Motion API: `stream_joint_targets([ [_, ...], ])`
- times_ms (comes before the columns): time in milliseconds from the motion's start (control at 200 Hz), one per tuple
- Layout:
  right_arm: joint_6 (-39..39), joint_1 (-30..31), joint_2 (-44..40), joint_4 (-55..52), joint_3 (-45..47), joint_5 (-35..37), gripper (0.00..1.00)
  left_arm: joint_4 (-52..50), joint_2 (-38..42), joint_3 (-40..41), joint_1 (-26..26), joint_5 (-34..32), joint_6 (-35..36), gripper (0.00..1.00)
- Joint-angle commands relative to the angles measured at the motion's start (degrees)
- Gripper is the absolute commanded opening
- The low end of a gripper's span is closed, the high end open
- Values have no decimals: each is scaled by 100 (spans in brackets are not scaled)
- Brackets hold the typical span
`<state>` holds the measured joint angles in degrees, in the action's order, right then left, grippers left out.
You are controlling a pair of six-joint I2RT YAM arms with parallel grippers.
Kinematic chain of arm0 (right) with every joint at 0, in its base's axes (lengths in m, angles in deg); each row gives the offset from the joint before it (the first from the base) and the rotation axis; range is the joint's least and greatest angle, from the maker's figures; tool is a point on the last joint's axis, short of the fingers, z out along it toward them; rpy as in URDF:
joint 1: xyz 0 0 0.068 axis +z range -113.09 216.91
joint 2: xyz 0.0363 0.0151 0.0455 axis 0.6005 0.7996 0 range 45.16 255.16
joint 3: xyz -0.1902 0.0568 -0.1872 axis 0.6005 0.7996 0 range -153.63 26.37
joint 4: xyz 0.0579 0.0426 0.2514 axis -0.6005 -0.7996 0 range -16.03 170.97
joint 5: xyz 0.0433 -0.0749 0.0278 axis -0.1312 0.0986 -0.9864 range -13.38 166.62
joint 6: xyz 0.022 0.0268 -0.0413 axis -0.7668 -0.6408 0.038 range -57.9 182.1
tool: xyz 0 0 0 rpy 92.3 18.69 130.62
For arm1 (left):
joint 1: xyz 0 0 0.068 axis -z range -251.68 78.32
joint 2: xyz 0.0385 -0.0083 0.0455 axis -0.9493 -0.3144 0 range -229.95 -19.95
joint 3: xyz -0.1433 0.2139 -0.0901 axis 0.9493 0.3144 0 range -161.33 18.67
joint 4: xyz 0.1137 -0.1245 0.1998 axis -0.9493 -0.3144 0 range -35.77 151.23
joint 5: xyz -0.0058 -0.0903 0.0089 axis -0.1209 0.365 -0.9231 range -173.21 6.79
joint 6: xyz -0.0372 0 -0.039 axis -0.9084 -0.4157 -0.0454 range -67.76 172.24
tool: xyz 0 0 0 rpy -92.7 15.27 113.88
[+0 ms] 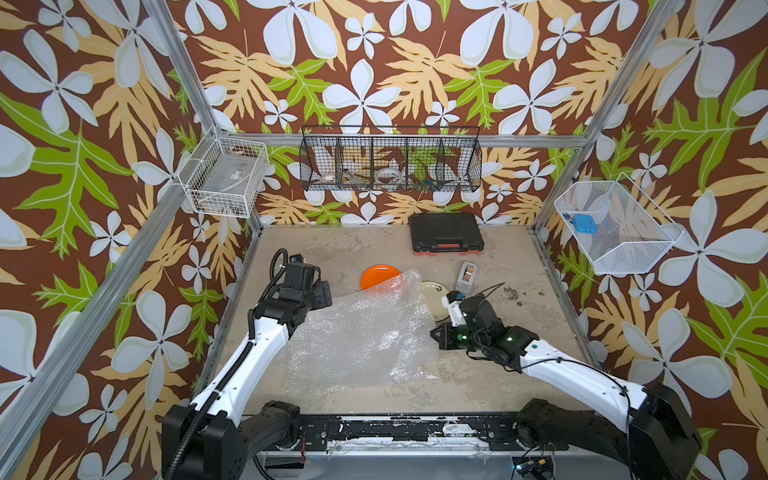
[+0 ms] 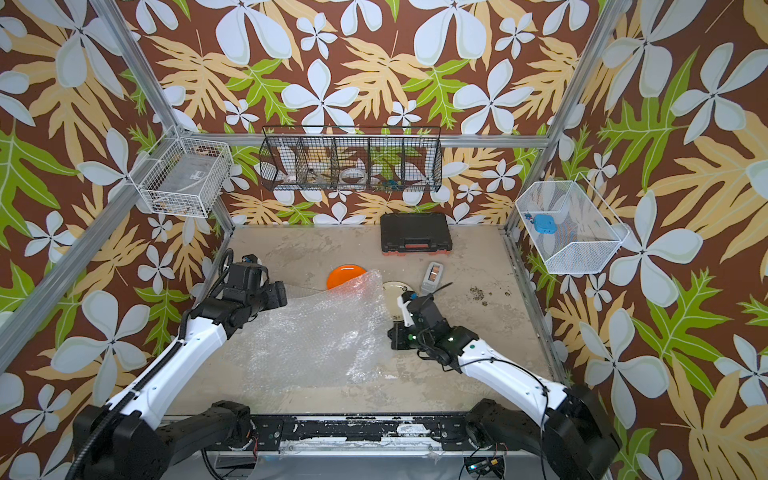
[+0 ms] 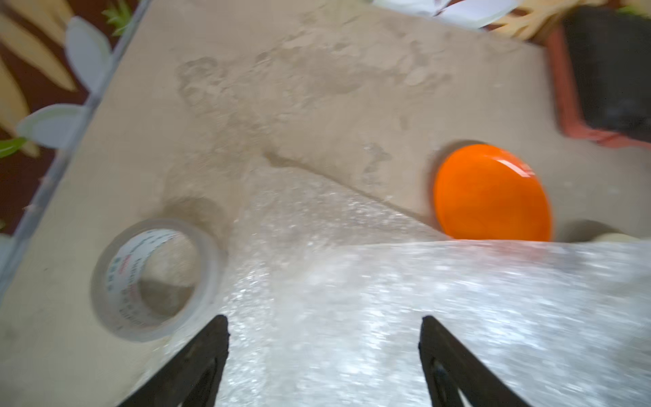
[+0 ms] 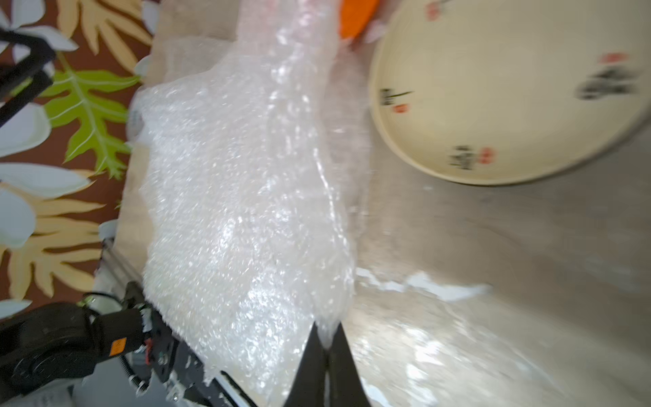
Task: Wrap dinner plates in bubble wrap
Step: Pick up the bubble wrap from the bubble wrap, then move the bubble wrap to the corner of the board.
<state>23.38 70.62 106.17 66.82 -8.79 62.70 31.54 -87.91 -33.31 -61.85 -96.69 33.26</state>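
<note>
Pinching bubble wrap edge — right gripper — cream plate nearby

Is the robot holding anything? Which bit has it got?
The right gripper is shut on the bubble wrap, pinching the sheet at its edge. The left gripper is open and holds nothing.

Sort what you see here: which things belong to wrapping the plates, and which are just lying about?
For the job: orange plate, cream plate, bubble wrap.
Lying about: black case, tape roll, black basket.
</note>
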Motion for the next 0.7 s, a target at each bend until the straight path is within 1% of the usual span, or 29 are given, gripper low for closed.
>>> stream_joint_targets([
  [0, 282, -680, -634, -801, 283, 419, 0, -624, -483, -119, -345, -501, 127, 90],
  [50, 376, -1051, -928, -843, 426, 391, 0, -706, -788, -188, -554, -331, 183, 90],
  [120, 452, -1398, -1178, -766, 569, 196, 0, -691, -1187, -189, -749, 222, 210, 90],
  [305, 450, -1478, -983, -509, 602, -300, 0, -573, -2228, -90, -814, 1148, 149, 91],
  [355, 460, -1473, -977, -448, 617, -371, 0, -548, -2417, -78, -815, 1127, 104, 92],
  [485, 581, -1477, -1044, -478, 580, -380, 0, -467, -2836, -31, -815, 584, 35, 95],
  [545, 643, -1473, -1080, -531, 563, -352, 0, -425, -3020, -23, -815, 554, 43, 95],
  [606, 697, -1473, -1114, -570, 555, -310, 0, -323, -3127, 13, -815, 638, 44, 89],
  [631, 711, -1477, -1123, -586, 550, -293, 0, -282, -3156, 28, -814, 668, 39, 85],
  [696, 734, -1475, -1137, -610, 539, -279, 0, -158, -3216, 34, -811, 705, 18, 67],
])
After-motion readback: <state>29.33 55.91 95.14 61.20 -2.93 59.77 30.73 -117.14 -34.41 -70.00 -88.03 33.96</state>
